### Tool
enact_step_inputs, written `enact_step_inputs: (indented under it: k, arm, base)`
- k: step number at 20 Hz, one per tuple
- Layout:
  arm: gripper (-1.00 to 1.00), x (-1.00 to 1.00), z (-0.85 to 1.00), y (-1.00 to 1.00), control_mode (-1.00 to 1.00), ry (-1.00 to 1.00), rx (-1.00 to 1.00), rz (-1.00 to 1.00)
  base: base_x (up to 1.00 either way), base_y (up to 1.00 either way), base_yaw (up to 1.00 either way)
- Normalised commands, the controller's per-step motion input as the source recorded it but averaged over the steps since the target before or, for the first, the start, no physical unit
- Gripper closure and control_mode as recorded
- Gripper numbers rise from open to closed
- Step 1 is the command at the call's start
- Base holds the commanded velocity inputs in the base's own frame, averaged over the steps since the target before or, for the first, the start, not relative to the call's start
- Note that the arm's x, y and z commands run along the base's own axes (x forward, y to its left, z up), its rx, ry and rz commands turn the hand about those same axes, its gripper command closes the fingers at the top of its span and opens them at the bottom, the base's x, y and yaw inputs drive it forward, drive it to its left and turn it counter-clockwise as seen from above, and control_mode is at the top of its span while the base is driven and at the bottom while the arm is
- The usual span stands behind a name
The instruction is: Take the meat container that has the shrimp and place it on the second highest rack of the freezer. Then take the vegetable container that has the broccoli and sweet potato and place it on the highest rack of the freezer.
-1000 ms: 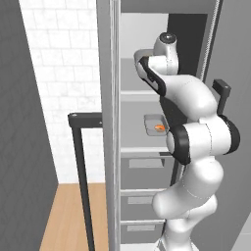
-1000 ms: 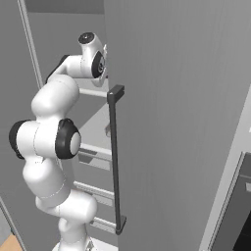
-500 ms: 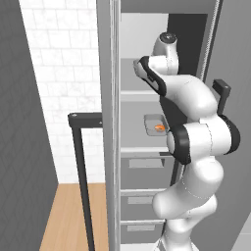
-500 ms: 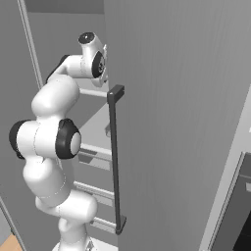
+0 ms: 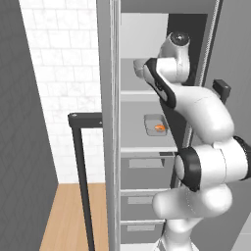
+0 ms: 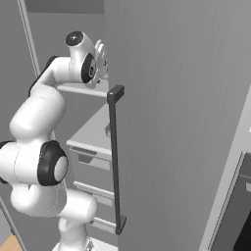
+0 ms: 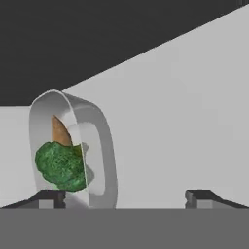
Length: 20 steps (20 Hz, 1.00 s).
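Observation:
In the hand view the vegetable container [image 7: 73, 151] holds green broccoli [image 7: 61, 165] and a brown sweet potato piece [image 7: 59, 131]. It lies against a pale grey surface, just ahead of my left fingertip [image 7: 46, 197]. My gripper [image 7: 125, 198] is open, jaws wide apart, nothing between them. In the left base view my hand [image 5: 141, 68] reaches in over the highest rack [image 5: 139, 94] of the freezer [image 5: 112, 127]. The meat container [image 5: 156, 125] with the orange shrimp [image 5: 160, 128] rests on the second highest rack [image 5: 142, 142].
Grey drawer fronts [image 5: 144, 169] sit below the shelves. The open freezer door [image 6: 176, 108] with its long black bar handle [image 6: 115, 162] stands right beside my arm. Another black handle [image 5: 81, 166] rises at the left, before a white tiled wall [image 5: 63, 73].
My hand and upper arm have drawn back a little from the top shelf. The meat container has not moved.

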Motion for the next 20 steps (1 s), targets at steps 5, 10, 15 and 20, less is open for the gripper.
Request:
enact_step_inputs:
  k: [5, 10, 15, 20]
  arm:
    - [-1.0, -1.0, 0.34, -0.01, -1.0, -0.43, 0.04, 0.01]
    - [-1.0, -1.0, 0.19, -0.03, -1.0, -0.26, 0.0, 0.0]
    - [-1.0, -1.0, 0.07, 0.0, -1.0, 0.01, 0.0, 0.01]
    - [-1.0, -1.0, 0.15, 0.0, -1.0, 0.24, -0.03, 0.05]
  base:
    - [0.0, 0.0, 0.0]
    - [0.0, 0.0, 0.0]
    - [0.0, 0.0, 0.0]
    - [0.0, 0.0, 0.0]
